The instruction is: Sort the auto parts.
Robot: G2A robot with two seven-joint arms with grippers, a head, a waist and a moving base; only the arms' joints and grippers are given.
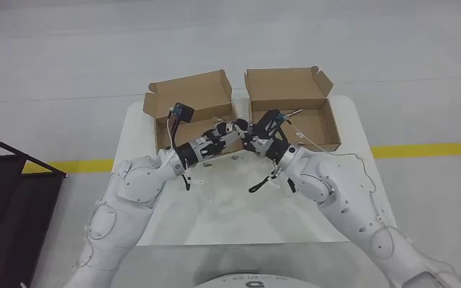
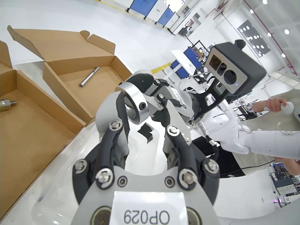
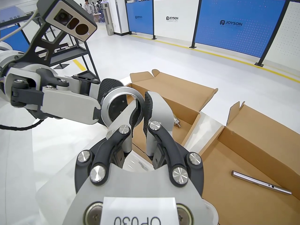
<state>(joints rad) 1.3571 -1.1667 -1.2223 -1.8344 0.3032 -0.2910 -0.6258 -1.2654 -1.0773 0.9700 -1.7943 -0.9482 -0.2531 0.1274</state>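
Top view: above the centre of the white table (image 1: 216, 209), the right gripper (image 3: 141, 103) pinches the wall of the metal ring (image 3: 107, 108), and the fingers of the left gripper (image 2: 144, 108) stand spread around it. Beyond, the left box (image 1: 191, 93) lies at eleven o'clock and the right box (image 1: 284, 85) at one.

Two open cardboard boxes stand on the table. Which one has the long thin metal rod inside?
The box on the robot's right: the rod lies on its floor. The left box holds a short threaded fitting instead.

Pale glossy floor (image 3: 164, 54) with a yellow line (image 3: 222, 56) — blue-and-white partition panels (image 3: 229, 31) behind; bright ceiling lights (image 2: 264, 1).
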